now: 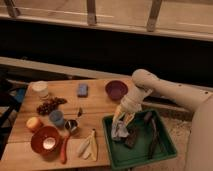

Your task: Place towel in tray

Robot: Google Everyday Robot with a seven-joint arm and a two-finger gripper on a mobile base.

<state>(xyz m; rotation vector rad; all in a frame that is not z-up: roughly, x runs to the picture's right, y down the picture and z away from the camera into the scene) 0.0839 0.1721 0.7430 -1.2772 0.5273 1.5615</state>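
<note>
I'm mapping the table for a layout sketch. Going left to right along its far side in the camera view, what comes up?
White cup → blue sponge → purple bowl → gripper, hanging over the green tray's left end with the towel under it.
</note>
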